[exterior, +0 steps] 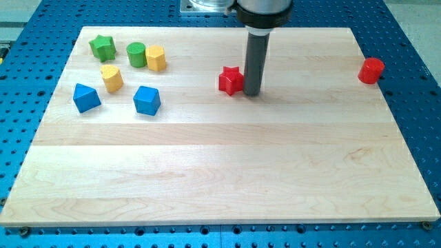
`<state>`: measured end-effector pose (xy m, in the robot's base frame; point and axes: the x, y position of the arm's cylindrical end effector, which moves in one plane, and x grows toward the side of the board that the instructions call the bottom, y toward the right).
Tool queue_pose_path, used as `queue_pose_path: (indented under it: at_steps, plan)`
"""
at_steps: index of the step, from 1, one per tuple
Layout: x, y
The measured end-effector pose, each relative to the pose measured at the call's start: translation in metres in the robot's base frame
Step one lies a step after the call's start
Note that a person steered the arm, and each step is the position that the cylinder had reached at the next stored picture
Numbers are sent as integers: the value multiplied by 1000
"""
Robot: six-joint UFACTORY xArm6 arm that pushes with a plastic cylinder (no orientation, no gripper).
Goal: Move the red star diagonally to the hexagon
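Just left of my tip (252, 94), touching it: red star (231, 80); no claw on this rod.

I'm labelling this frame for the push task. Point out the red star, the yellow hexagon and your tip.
red star (231, 80), camera view, middle of its top face.
yellow hexagon (156, 58), camera view, centre of its top face.
my tip (252, 94), camera view, rod's very end, beside the star's right.
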<state>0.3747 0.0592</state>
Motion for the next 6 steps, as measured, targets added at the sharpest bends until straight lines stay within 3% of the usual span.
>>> queue_pose_path:
  at_steps: [1, 2, 3, 4, 5, 6]
  plan:
    - [-30, -6]
    - [-11, -62]
    - [26, -69]
    - [50, -22]
    - [91, 69]
    - [70, 208]
